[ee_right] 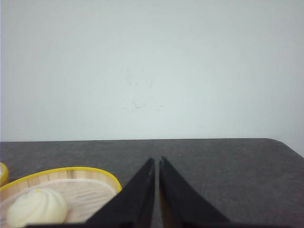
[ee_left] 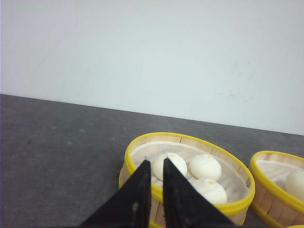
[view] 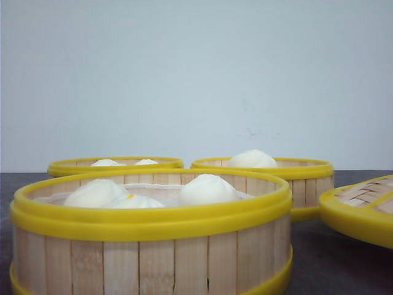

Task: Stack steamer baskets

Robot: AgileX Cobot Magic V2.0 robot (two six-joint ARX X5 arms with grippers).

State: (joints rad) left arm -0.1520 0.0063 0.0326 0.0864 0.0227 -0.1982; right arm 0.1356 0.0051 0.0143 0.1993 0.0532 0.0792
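Bamboo-slatted steamer baskets (view: pixel 150 236) with glossy yellow rims look light, rigid, slippery, bun-loaded; grip a rim wall. Left gripper (ee_left: pixel 157 167) and right gripper (ee_right: pixel 156 164) are nearly closed, empty.

Dark grey speckled worktop (view: pixel 344 264), carrying three steamer baskets (view: pixel 150 239) of white buns: one just beyond the left gripper (ee_left: pixel 157 166), plus a lid (view: pixel 362 206).

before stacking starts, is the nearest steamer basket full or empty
Full: the nearest steamer basket holds three white buns on its liner, uncovered.
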